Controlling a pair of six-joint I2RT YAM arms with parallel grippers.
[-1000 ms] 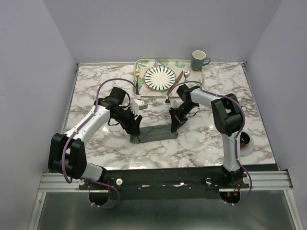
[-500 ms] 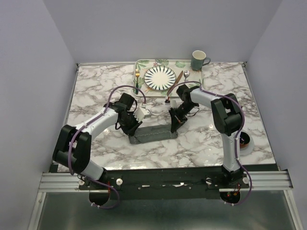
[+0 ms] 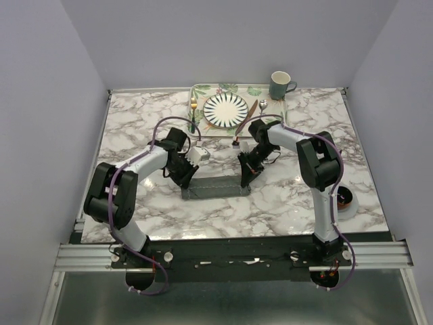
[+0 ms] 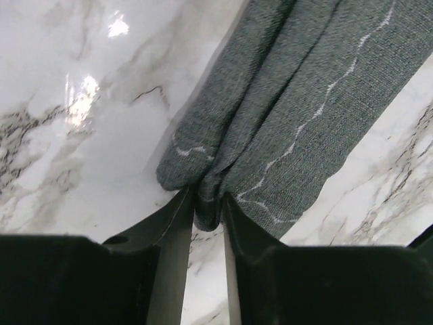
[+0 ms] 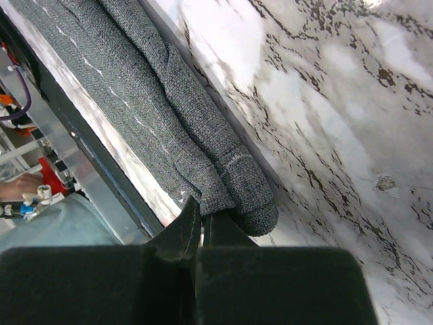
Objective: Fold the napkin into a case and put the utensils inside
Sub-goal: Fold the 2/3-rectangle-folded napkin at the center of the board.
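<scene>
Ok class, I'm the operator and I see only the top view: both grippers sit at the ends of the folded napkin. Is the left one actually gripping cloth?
Observer: Yes. The left wrist view shows the left gripper pinching a fold at the napkin end.
Operator: And the right one?
Observer: The right wrist view shows the right gripper shut, tips against the napkin's other end. I cannot tell whether cloth is caught between them.

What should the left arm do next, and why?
Probably let go of that end: the left gripper pinches a fold of the napkin, which lies as a narrow strip, while the right gripper is shut at its other end.
</scene>
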